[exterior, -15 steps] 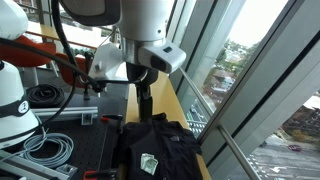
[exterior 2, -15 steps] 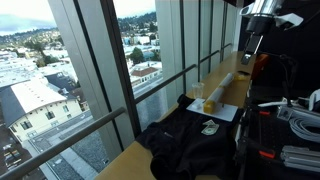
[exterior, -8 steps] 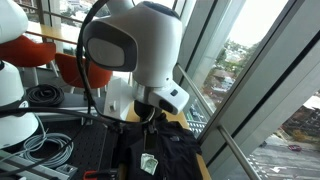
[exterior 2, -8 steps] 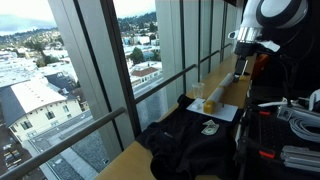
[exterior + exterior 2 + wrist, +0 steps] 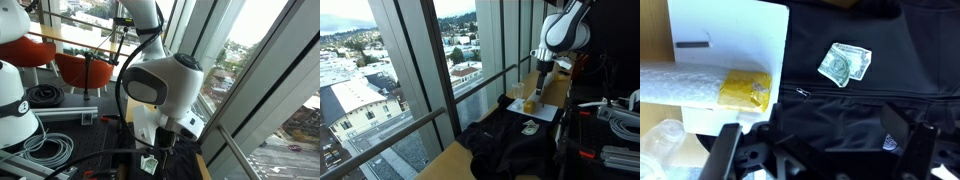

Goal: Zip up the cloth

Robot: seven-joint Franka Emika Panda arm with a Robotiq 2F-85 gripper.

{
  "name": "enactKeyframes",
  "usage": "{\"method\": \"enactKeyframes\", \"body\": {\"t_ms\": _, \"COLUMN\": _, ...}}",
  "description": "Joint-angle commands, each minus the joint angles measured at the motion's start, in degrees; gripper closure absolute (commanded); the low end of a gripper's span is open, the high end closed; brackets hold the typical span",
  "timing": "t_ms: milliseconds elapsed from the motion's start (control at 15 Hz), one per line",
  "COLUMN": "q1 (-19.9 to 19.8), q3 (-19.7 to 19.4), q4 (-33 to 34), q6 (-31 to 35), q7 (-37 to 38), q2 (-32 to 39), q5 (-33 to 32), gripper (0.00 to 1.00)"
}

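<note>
Hovering tool (image 5: 825,155): fingers spread wide, gripping nothing, over the cloth (image 5: 870,100).
Cloth: black, lying crumpled on the bench (image 5: 652,40), folded dollar bill on top.
White sheet (image 5: 735,40): just beside cloth.

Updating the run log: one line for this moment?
end effector: open, empty | over: cloth | zipper: not grasped
</note>
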Motion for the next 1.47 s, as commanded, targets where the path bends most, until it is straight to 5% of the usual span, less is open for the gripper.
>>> {"method": "enactKeyframes", "body": {"t_ms": 0, "q1": -4.65, "q3": 5.14, "q4": 7.22, "q6": 3.02, "q7": 1.3, "q2": 9.23, "q5": -1.97, "gripper": 0.0}}
{"method": "enactKeyframes", "body": {"t_ms": 600, "q1": -6.95, "q3": 6.91, "q4": 19.88, "q6": 3.36, "q7": 9.24, "q2": 23.6, "q5": -10.38, "gripper": 0.0}}
{"method": "enactKeyframes", "body": {"t_ms": 1400, "q1": -6.09, "q3": 8.17, "q4": 26.92, "q6": 3.3, "q7": 12.61, "q2": 33.02, "q5": -13.41, "gripper": 0.0}}
